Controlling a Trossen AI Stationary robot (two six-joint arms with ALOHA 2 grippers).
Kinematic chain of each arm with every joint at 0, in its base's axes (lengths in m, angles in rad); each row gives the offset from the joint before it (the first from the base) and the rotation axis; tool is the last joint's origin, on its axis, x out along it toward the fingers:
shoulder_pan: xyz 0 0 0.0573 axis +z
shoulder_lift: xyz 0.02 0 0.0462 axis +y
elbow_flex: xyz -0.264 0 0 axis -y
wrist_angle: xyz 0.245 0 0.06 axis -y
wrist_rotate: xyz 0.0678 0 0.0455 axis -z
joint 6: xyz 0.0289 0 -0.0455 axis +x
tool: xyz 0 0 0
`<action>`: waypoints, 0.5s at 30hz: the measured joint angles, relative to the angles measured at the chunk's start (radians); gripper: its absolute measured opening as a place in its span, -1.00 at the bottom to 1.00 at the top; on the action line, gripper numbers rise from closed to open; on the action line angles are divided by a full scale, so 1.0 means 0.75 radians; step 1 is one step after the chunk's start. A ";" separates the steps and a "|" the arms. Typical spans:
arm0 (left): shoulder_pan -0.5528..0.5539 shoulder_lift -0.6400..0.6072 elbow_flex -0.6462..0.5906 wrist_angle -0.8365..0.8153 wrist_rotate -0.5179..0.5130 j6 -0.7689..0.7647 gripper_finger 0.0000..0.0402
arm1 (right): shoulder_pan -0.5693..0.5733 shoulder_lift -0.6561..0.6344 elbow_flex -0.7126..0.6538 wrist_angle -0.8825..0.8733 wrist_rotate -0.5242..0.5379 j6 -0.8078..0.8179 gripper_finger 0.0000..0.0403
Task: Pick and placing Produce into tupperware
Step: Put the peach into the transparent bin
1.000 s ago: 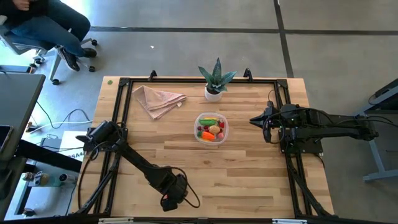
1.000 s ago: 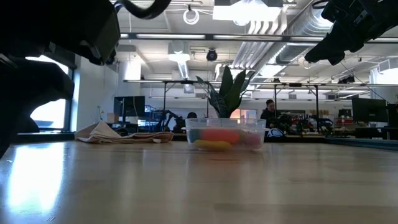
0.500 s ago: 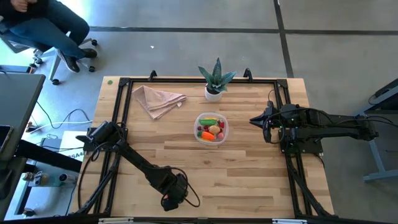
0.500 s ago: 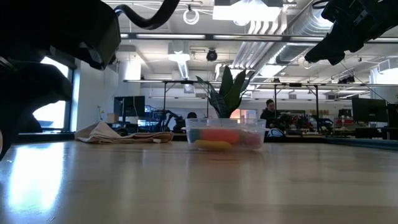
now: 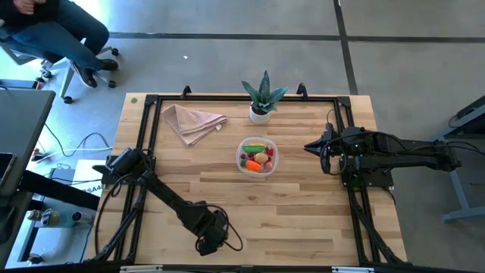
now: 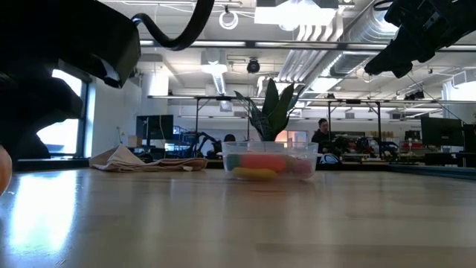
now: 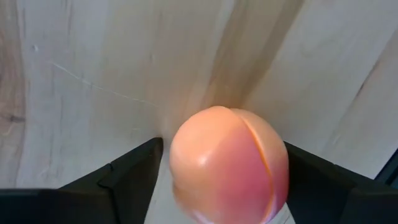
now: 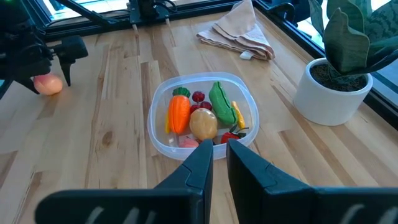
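The pink-orange peach (image 7: 230, 165) sits between the two fingers of my left gripper (image 5: 206, 241), which is near the table's near edge, left of centre, and is closing on it. The peach also shows in the right wrist view (image 8: 48, 84) and at the low view's left edge (image 6: 3, 170). The clear tupperware (image 5: 241, 149) stands at mid-table on its base, holding an orange carrot (image 8: 179, 113), a green pod (image 8: 221, 102), yellow strips and small red pieces. My right gripper (image 5: 307, 146) hangs slightly open above the table, to the right of the tupperware. My left gripper has the peach between its two fingers, one finger (image 7: 134, 171) on each side of the fruit's round body (image 7: 180, 155). The fingers come from above, pointing down. The peach's seam faces up toward the wrist. Whether it is clear of the wood I cannot tell.
A potted spiky plant (image 5: 263, 98) stands at the far edge behind the tupperware. A folded beige cloth (image 5: 193, 121) lies at far left. A black frame (image 5: 148, 136) runs along the table's sides. A seated person (image 5: 53, 30) is beyond the far left corner.
My left arm has shifted slightly near the table's near edge. The peach, hidden from the low view in both earlier frames, now shows at that view's left edge. My right arm has kept still.
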 joint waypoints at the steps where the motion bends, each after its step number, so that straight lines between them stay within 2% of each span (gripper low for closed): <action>1: 0.000 0.000 -0.001 -0.002 0.000 0.000 0.41 | 0.000 0.000 0.000 0.000 0.000 0.000 -0.82; 9: 0.001 0.001 -0.002 -0.006 -0.004 -0.002 0.13 | 0.000 0.000 0.000 0.000 0.000 0.000 -0.82; 15: 0.001 0.001 -0.002 -0.002 -0.004 -0.002 0.19 | 0.000 0.000 0.000 0.000 0.000 0.000 -0.82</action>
